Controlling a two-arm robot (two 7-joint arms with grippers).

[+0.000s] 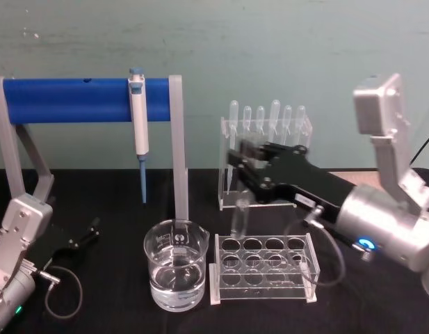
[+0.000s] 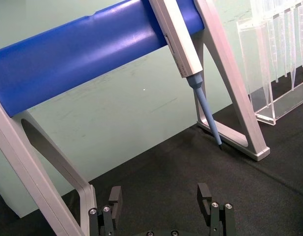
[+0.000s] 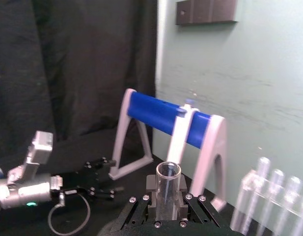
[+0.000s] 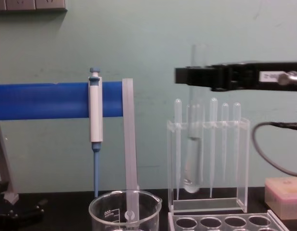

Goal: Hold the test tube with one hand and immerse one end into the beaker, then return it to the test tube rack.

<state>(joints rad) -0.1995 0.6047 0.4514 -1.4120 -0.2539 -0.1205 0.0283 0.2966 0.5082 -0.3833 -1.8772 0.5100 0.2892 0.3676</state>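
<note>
My right gripper (image 1: 240, 158) is shut on the test tube (image 1: 239, 216), a clear glass tube hanging upright with its rim above the jaws. In the chest view the test tube (image 4: 193, 139) is held high by the right gripper (image 4: 189, 75), and its round bottom hangs above the left end of the clear rack (image 4: 225, 222). The beaker (image 1: 176, 271), with some clear liquid in it, stands to the left of the tube and below it. The right wrist view looks down into the open rim of the test tube (image 3: 168, 179). My left gripper (image 2: 160, 196) rests open at the table's left.
A clear rack with round holes (image 1: 263, 268) sits right of the beaker. Behind it stands a clear stand of plastic pipettes (image 1: 266, 149). A white-and-blue pipettor (image 1: 139, 125) hangs on the blue bar stand (image 1: 68, 99) at the back left.
</note>
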